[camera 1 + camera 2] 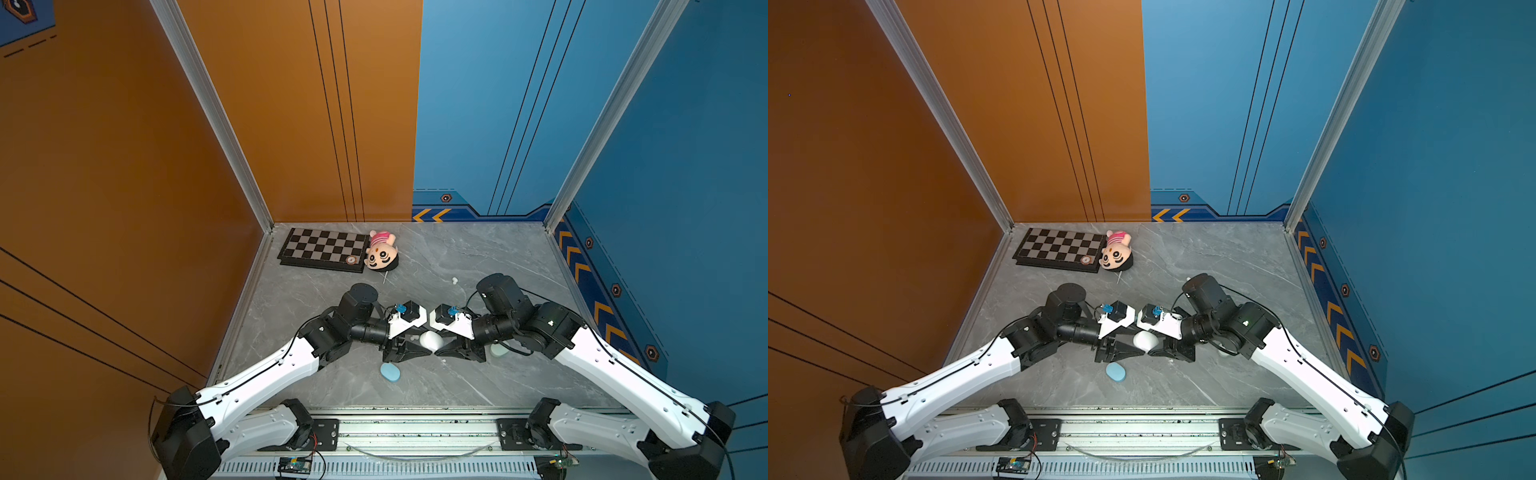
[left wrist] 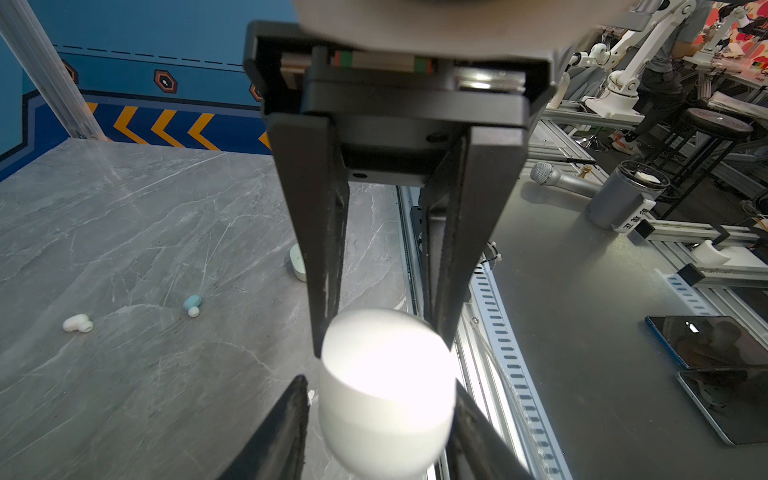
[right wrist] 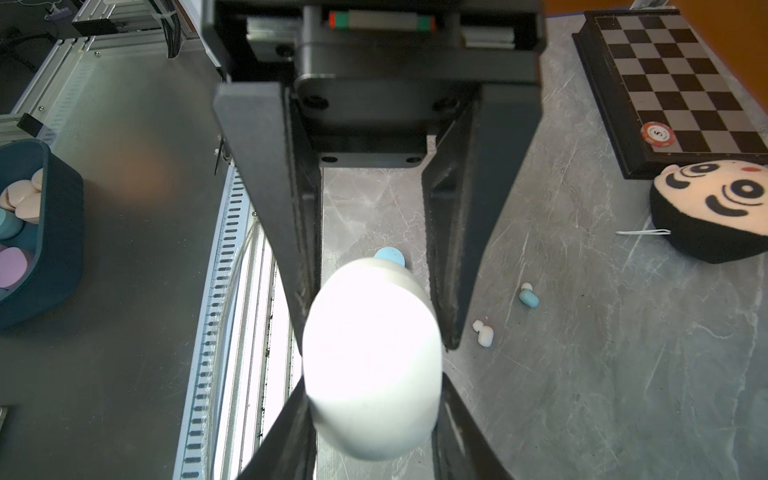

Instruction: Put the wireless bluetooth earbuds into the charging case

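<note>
Closest to the front edge of the gray table, a pale blue case lies flat by itself. Just behind it the two arms meet in the middle, with a white case between them. The right gripper has its two fingers pressed on the sides of the white case and is holding it. The left gripper has a finger on each side of the same case too, very close, but I cannot tell if it is squeezing. A white earbud and a pale blue earbud lie on the table near the left gripper. On the right gripper's side lie a blue-green earbud and a second white earbud, a bit apart. They are all loose on the table. A pale green case peeks out from under the right arm. Far at the back, a chessboard sits in the left corner with a red chip on it. A doll head lies right beside it.
</note>
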{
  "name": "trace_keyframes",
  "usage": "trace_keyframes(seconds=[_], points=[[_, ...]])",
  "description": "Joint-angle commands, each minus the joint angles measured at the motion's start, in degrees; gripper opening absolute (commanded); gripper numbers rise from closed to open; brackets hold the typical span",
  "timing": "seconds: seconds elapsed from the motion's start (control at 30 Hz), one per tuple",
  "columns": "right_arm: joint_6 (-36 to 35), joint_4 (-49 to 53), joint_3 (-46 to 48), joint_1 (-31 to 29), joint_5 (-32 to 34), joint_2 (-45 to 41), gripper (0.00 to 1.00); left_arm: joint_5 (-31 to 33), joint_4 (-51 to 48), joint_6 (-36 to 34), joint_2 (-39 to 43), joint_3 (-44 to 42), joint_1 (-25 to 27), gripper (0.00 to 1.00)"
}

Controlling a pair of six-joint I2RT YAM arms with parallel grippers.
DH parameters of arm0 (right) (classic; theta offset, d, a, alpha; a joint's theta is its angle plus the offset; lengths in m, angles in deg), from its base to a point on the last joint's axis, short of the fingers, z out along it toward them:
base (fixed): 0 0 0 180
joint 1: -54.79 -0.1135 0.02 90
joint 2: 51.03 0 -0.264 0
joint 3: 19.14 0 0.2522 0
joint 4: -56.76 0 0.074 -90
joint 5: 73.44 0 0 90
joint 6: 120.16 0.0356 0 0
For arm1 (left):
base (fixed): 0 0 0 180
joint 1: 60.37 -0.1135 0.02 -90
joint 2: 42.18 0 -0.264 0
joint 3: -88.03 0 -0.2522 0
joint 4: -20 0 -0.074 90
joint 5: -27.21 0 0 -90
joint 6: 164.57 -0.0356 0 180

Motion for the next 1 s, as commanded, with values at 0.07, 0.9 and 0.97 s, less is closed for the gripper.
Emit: trace_keyframes(seconds=[0.07,0.9,0.97], points=[[-0.88,-0.75,-0.47,-0.79,0.61,0.72,0.25,-0.43,-0.19,-1.22,-0.25,1.42,0.53,0.48],[3.68,-6.09,0.43,-0.22,2.09,0.27,0.33,0.36,-1.34,-2.36,-0.30,1.44,1.07,0.00],[4.02,-6.35,0.68,0.18,1.79,0.20,0.37,0.37,-1.37,-2.50,-0.37,1.57,1.01,0.00]])
